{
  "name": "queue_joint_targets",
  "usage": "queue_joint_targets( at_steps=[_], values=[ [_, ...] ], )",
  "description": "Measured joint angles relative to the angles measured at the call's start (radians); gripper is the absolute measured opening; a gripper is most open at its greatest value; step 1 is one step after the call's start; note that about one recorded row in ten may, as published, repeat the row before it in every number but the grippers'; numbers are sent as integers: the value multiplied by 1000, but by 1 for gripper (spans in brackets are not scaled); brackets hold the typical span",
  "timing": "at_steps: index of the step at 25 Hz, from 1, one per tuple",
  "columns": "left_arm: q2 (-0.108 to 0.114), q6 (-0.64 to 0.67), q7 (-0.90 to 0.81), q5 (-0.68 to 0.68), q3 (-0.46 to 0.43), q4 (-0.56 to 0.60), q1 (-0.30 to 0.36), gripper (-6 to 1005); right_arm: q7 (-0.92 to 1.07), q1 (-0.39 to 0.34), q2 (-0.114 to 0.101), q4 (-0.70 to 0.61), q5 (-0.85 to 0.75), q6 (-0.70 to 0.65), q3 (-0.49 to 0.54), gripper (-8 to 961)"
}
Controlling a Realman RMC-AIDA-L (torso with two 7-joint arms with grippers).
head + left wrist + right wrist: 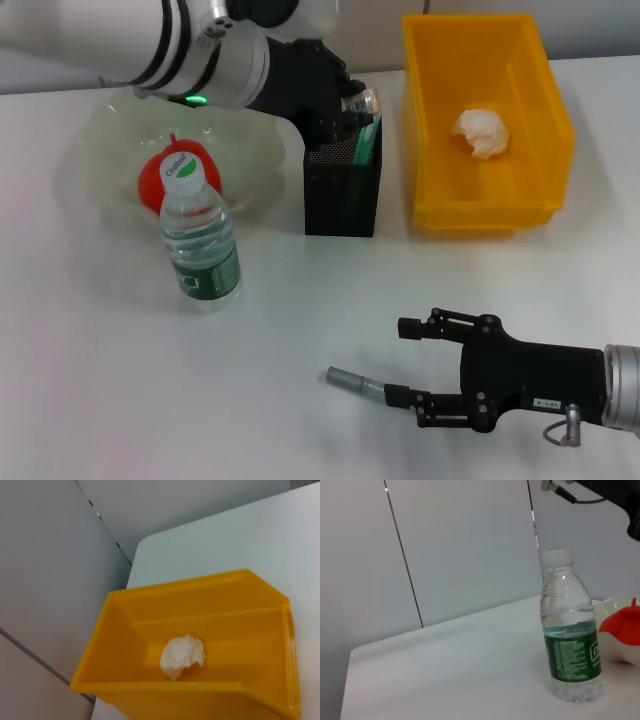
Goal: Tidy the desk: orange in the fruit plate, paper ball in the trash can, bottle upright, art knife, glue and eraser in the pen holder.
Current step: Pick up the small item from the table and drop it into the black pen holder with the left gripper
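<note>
Before reaching for anything, note at the upper left the orange (150, 180) resting in the fruit plate (100, 140), and just below it the bottle (200, 240) standing upright with its cap on. Moving to upper centre, find the left gripper (335, 100) hanging right over the pen holder (340, 200). Lower down, right of centre, see the grey cylinder (355, 382) lying flat on the table (300, 320); take it for the art knife, though cannot be sure. Judge it light, stiff, smooth and apt to roll, so best pinched across the middle of its barrel. Find its right end just beside, perhaps touching, the lower finger of the right gripper (395, 360), which sits low at the lower right, spread wide and holding nothing, not yet straddling the barrel. At the upper right, note the paper ball (482, 133) in the trash can (430, 120).
</note>
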Motion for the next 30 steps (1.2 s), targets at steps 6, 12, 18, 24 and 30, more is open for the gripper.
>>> queue_joint_targets(
  at_steps=[6, 12, 18, 24, 30],
  values=[
    [0, -26, 4, 0, 5, -8, 4, 313, 0, -2, 1, 0, 0, -2, 0, 789],
    [0, -47, -7, 21, 36, -8, 6, 316, 0, -1, 1, 0, 0, -5, 0, 789],
    [0, -51, -16, 33, 52, -8, 6, 320, 0, -2, 2, 0, -7, -6, 0, 788],
    [0, -63, -35, 48, 61, -8, 7, 323, 6, 1, 1, 0, -12, -7, 0, 788],
    [0, -65, -34, 48, 63, -8, 7, 327, 10, 1, 1, 0, -13, -8, 0, 789]
  ],
)
